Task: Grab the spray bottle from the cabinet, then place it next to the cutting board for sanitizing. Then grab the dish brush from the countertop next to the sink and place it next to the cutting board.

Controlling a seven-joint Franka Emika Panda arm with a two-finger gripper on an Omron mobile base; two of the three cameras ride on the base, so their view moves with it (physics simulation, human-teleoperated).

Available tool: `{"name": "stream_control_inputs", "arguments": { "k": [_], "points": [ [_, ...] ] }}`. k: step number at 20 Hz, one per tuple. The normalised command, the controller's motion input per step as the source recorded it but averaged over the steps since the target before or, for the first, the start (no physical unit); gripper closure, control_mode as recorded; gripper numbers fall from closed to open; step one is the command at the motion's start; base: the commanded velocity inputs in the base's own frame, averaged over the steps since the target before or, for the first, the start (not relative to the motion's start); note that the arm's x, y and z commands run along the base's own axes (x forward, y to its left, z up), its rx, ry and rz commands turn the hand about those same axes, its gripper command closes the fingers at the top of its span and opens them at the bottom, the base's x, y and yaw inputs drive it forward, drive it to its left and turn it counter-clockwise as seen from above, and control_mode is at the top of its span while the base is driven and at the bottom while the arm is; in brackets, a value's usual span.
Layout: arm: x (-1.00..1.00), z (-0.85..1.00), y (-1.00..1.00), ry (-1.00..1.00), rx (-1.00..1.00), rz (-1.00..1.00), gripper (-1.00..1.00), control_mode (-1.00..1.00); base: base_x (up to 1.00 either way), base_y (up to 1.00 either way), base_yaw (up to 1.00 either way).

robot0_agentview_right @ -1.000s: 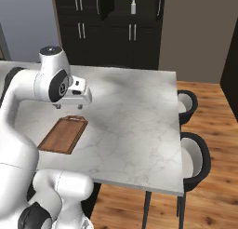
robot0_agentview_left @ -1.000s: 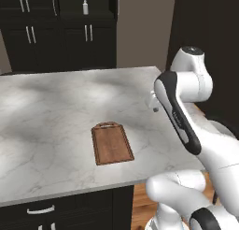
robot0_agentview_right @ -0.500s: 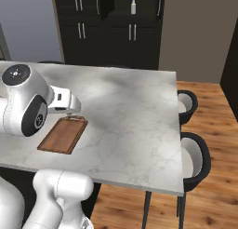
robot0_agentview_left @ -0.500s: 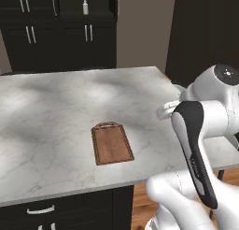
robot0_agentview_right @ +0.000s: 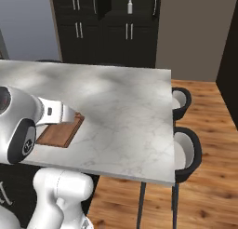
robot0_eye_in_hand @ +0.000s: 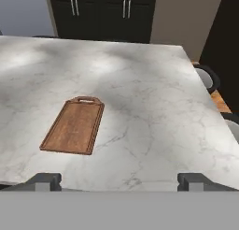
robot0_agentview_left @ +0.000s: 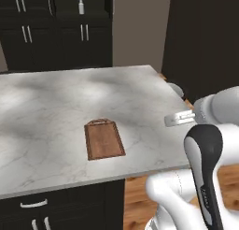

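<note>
Standing wide apart at the bottom of the hand view, the two dark finger tips of the gripper (robot0_eye_in_hand: 119,180) hold nothing between them; the claw is open and empty, poised above the near edge of the countertop (robot0_eye_in_hand: 154,107). That veined white-grey marble slab spreads across the middle of the frame.

On it, at lower left of the hand view, lies the cutting board (robot0_eye_in_hand: 73,125), a flat reddish-brown wooden rectangle with a rim, its small handle pointing toward the top of the frame. It rests on the marble with bare stone on every side. In the left base view the board (robot0_agentview_left: 103,139) sits just below the centre of the frame; in the right base view its corner (robot0_agentview_right: 60,135) shows at left centre, partly covered by the white arm.

Farther out, beyond the far edge of the slab, stands the cabinet (robot0_agentview_left: 51,32), dark panelled doors with slim silver bar handles, across the upper left of the left base view. Its open niche holds the spray bottle (robot0_agentview_left: 80,4), small, white and upright, near the top edge. The right base view shows the same bottle (robot0_agentview_right: 129,5) at top centre. At the right of that view, two dark chairs (robot0_agentview_right: 186,151) with pale seats stand against the counter's side on a wooden floor (robot0_agentview_right: 209,186).
</note>
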Motion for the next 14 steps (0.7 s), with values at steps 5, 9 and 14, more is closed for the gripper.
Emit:
{"name": "stream_control_inputs", "arguments": {
  "k": [5,9,14],
  "points": [
    [0.00,0.00,0.00,0.00,0.00,0.00,-1.00,1.00,-0.35,-0.98,-0.04],
    [0.00,0.00,0.00,0.00,0.00,0.00,-1.00,1.00,0.12,-1.00,0.00],
    [0.00,0.00,0.00,0.00,0.00,0.00,-1.00,1.00,0.22,-1.00,0.00]
  ]
}}
